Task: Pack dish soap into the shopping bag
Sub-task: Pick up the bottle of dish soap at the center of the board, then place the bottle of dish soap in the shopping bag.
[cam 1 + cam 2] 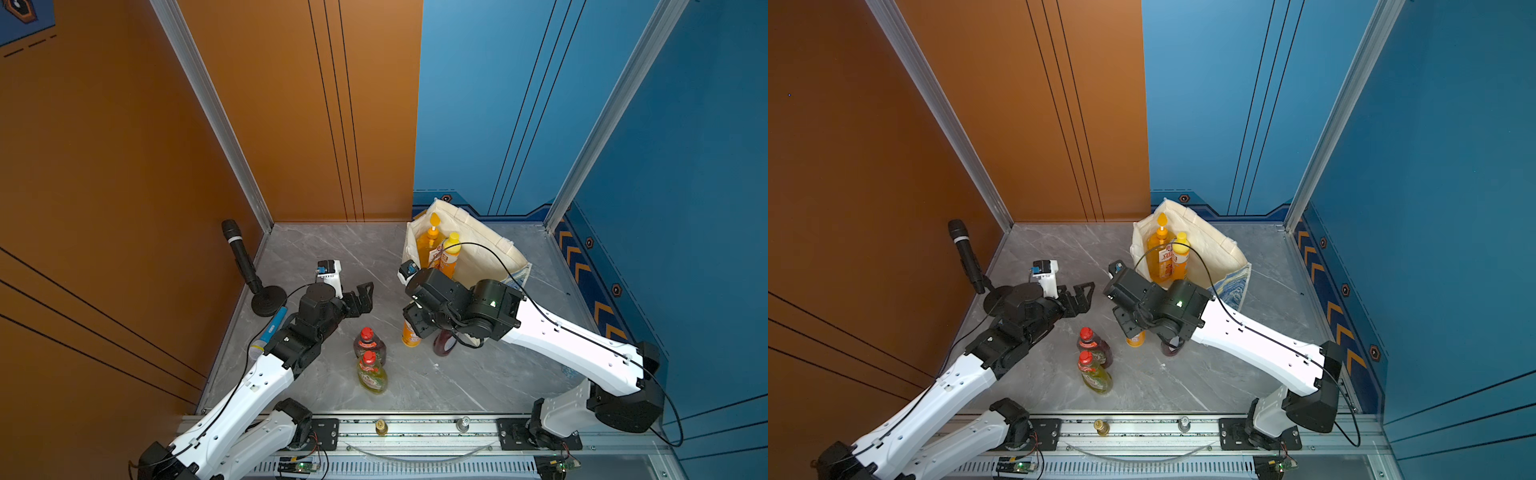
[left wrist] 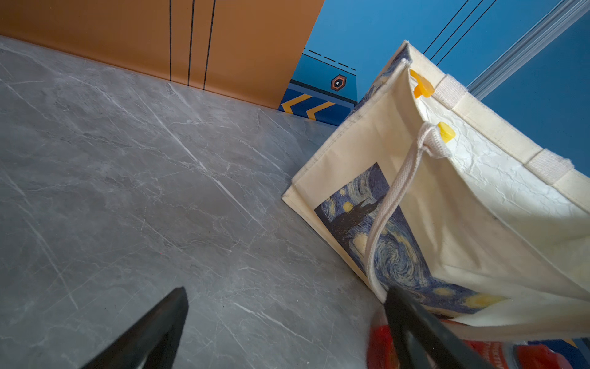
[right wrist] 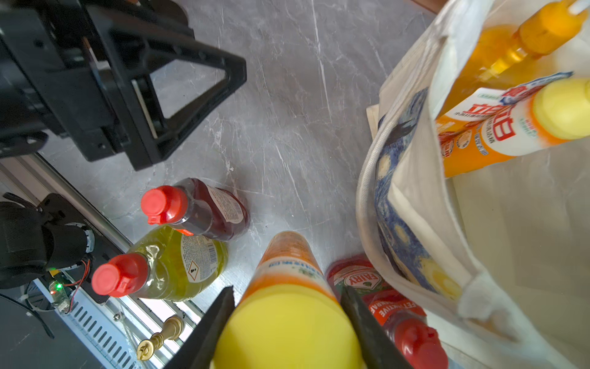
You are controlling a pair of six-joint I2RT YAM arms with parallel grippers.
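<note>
The cream shopping bag point(image 1: 482, 249) with the swirling blue print point(image 2: 392, 255) stands open at the back right. Inside it are a big orange pump bottle point(image 1: 429, 245) and an orange yellow-capped bottle point(image 1: 451, 255). My right gripper point(image 3: 287, 289) is shut on the yellow cap of another orange bottle point(image 1: 411, 337), upright just in front of the bag. Next to it stands a dark red bottle point(image 3: 383, 297). A second dark red bottle point(image 1: 368, 343) and a yellow-green red-capped bottle point(image 1: 372, 372) stand mid-table. My left gripper point(image 1: 360, 297) hangs open and empty over bare table left of the bag.
A black microphone point(image 1: 243, 259) on a round stand sits by the orange wall at the left, with a blue-handled microphone point(image 1: 270, 330) lying near it. A metal rail point(image 1: 415, 428) with a small brass piece point(image 1: 381, 427) runs along the front edge.
</note>
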